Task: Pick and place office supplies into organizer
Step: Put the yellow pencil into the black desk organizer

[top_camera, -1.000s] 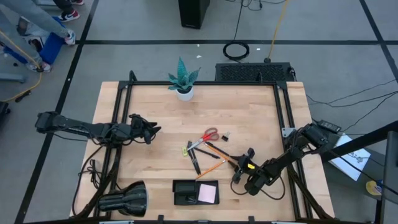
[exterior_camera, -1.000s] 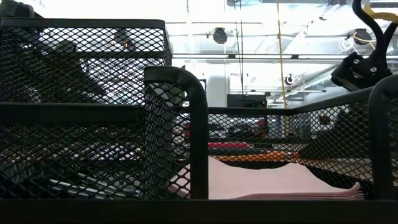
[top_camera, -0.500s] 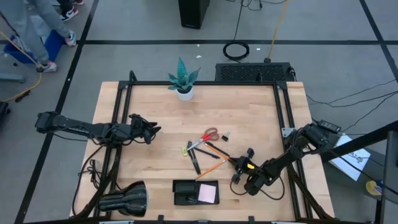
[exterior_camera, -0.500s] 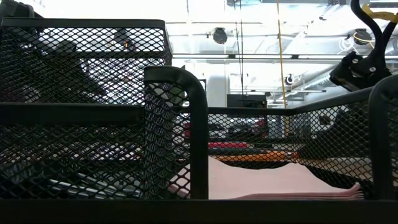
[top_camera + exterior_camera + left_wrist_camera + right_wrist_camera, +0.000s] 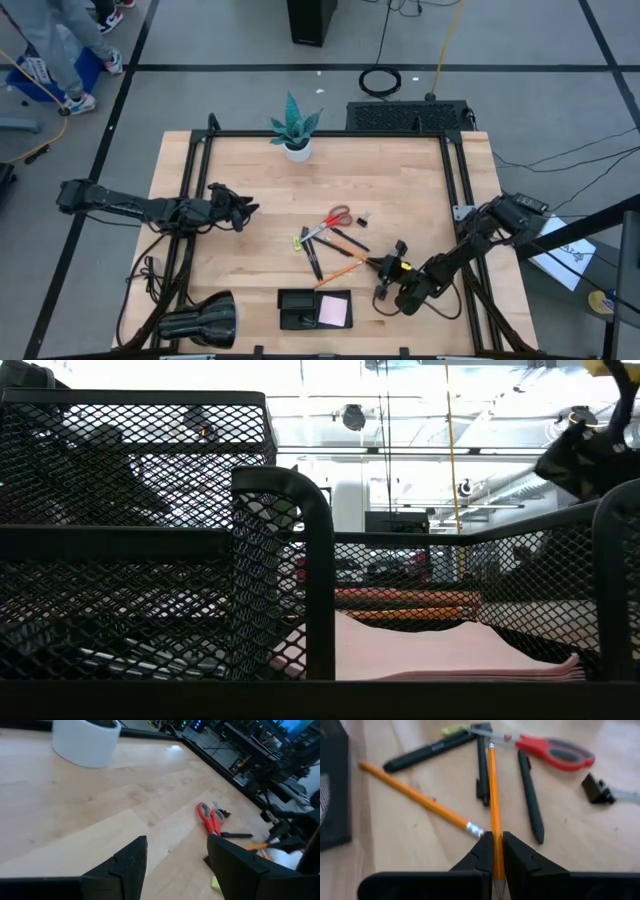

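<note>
Low view first: nearest, the black mesh organizer (image 5: 300, 560) filling the frame, with a pale pink note pad (image 5: 450, 650) lying flat in one compartment. Something metallic also inside, on the left, so judged an early stage, with few items placed and most of the supplies left to move. High view, looking down: organizer (image 5: 314, 309) at the near edge of the desk (image 5: 400, 180), note pad (image 5: 334, 310) in its right-hand section. Just beyond it, loose on the wood: an orange pencil (image 5: 336, 274), black pens (image 5: 316, 262), a small yellow piece (image 5: 298, 242), red-handled scissors (image 5: 332, 220) and a tiny black clip (image 5: 362, 218) beside the scissor handles. Right pincer (image 5: 388, 266) low over the desk, right of the organizer, arm reaching in from the right edge and bent at the elbow. Right wrist view: fingers (image 5: 482, 852) pressed shut on a second orange pencil (image 5: 493, 795), gripped near one end, shaft running forward toward the scissors (image 5: 545, 749); cannot tell whether lifted clear of the desk. Other pencil (image 5: 415, 796) lying slantwise alongside, pens (image 5: 530, 795) near it, clip (image 5: 597, 789) off to one side. Farther off, left pincer (image 5: 240, 212) waiting over bare wood on the left, arm stretched in from the left edge, holding nothing; in the left wrist view, fingers (image 5: 130, 865) standing partly apart, aimed toward the scissors (image 5: 210, 817).
</note>
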`<state>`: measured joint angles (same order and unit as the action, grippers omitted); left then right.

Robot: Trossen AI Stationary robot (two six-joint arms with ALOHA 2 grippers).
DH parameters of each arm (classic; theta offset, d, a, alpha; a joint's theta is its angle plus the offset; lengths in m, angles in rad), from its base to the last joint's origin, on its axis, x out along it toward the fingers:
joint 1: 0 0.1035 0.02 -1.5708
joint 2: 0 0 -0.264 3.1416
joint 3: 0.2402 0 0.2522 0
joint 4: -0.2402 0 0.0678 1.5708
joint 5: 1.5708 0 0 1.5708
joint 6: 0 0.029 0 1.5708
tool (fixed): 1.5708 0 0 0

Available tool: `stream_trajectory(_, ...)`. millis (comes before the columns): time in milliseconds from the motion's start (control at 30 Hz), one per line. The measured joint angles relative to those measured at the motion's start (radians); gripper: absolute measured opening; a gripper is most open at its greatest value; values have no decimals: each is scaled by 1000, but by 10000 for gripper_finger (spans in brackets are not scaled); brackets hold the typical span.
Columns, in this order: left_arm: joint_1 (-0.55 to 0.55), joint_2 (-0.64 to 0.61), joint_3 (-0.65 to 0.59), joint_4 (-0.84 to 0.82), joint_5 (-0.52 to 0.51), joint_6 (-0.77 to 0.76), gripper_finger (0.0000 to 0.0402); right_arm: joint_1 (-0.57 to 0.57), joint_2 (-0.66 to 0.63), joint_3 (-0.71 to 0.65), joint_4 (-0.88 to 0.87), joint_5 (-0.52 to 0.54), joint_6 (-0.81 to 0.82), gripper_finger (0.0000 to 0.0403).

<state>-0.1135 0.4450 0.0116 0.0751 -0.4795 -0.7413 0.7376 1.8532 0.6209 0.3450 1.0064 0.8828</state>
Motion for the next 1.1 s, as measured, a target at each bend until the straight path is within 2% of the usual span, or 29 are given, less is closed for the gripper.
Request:
stream_trajectory(100, 0, 0, 0, 4, 32, -3, 212, -1, -19, 0, 9, 33, -36, 18)
stream_trajectory(167, 0, 0, 0, 34, -10, -4, 212, 0, -32, 0, 13, 56, -57, 17)
stream_trajectory(267, 0, 0, 0, 74, -14, -3, 212, -1, -61, 1, 27, 86, -105, 17)
stream_trajectory(500, -9, 0, 0, 214, 69, -3, 212, -5, -137, 1, 124, 150, -257, 17)
stream_trajectory(800, -71, 0, 0, 419, 69, 85, 212, -62, -162, 2, 475, 138, -566, 16)
stream_trajectory(967, -85, 0, 0, 537, 59, 155, 212, -129, -163, 3, 586, 55, -637, 16)
stream_trajectory(1100, -85, 0, 0, 641, 28, 192, 212, -194, -161, 3, 602, 7, -649, 16)
